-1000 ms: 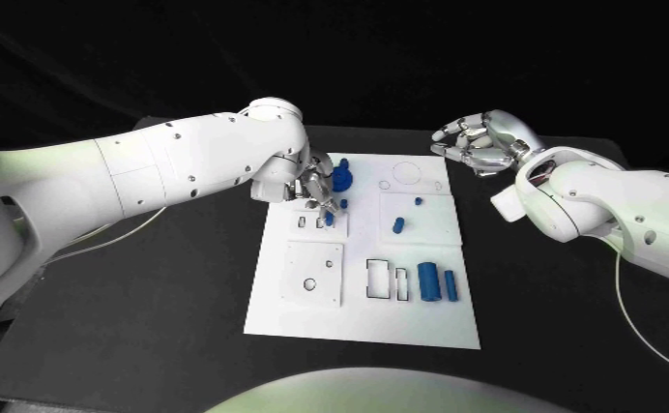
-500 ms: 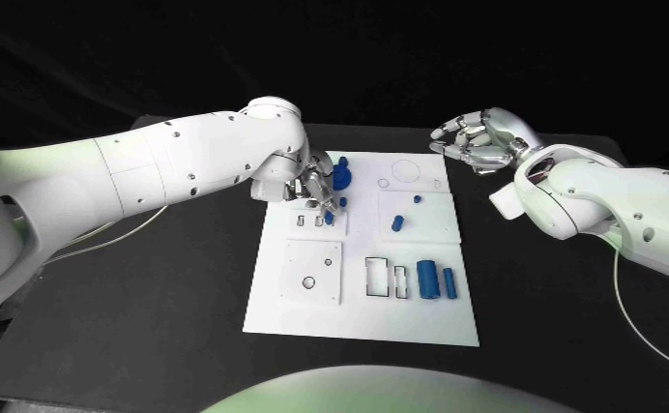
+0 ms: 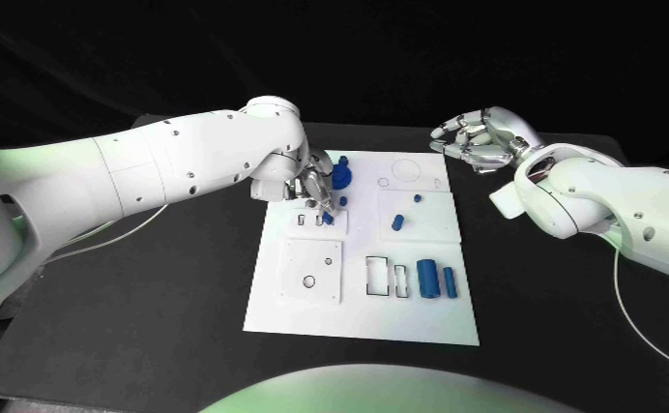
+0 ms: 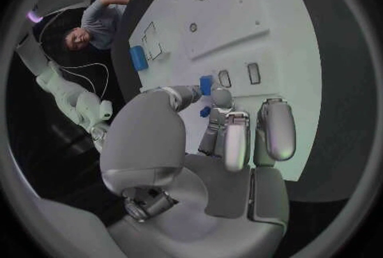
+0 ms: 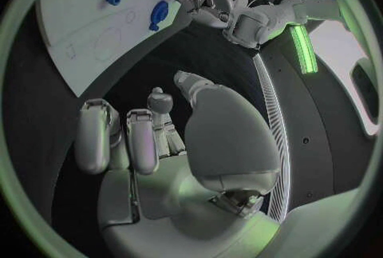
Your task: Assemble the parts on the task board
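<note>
1. The left hand [image 3: 309, 184] hangs over the far-left part of the task board [image 3: 365, 311], its fingers pinching a small blue part [image 4: 206, 85] just above the two small rectangular slots [image 4: 239, 76] there.
2. The pinch looks slight; if the part tilts between the fingertips it could jam at a slot's edge or slip out onto the board.
3. The blue knob-shaped part [image 3: 341, 174] stands just beside the left hand, on its far side. A sideways sweep of the fingers could knock it.
4. The right hand [image 3: 479, 142] hovers over the black tabletop [image 3: 167, 336] off the board's far-right corner, fingers curled in, holding nothing.
5. Two blue cylinders [image 3: 438, 280] lie at the board's near right, well apart from both hands, so little risk there.
</note>
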